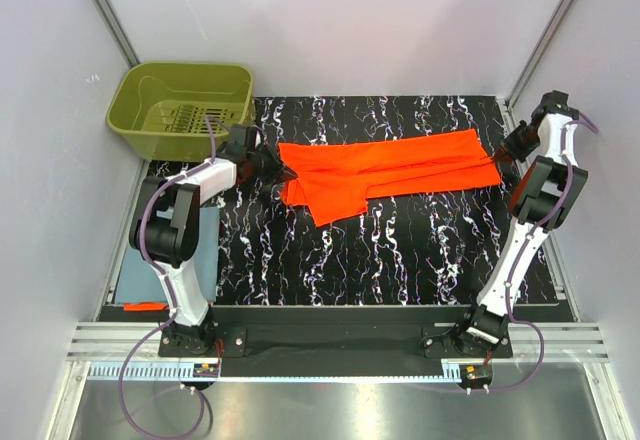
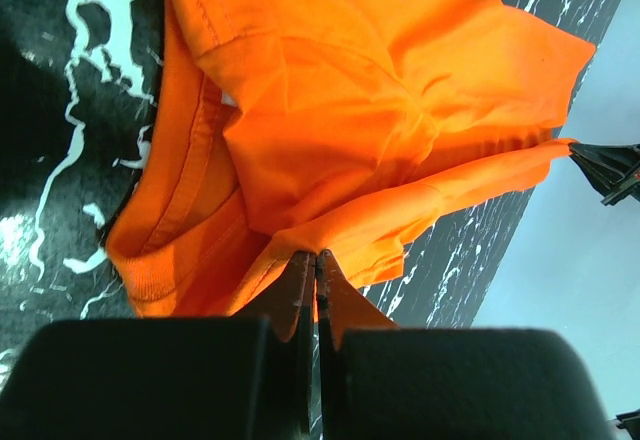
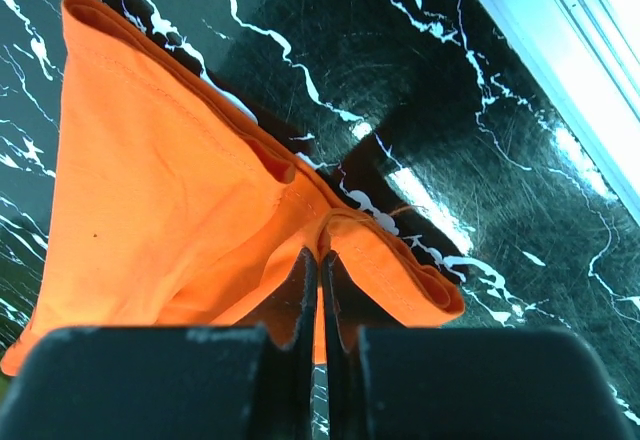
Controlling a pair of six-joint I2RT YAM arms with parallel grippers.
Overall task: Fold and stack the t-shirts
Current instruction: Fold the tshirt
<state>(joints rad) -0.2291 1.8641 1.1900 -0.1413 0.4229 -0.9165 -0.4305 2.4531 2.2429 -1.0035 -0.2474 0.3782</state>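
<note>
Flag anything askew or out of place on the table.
The bright orange short-sleeved cloth t-shirt, pinched at its ends by the left pincer and right pincer, is folded unevenly: one flap juts toward the near edge at the left end. Nothing else stands out.

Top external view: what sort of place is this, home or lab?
Most likely a lab test cell, not a home: plain white panels in an aluminium frame, left arm and right arm bolted to a rail, one orange t-shirt on a black marbled tabletop.
</note>
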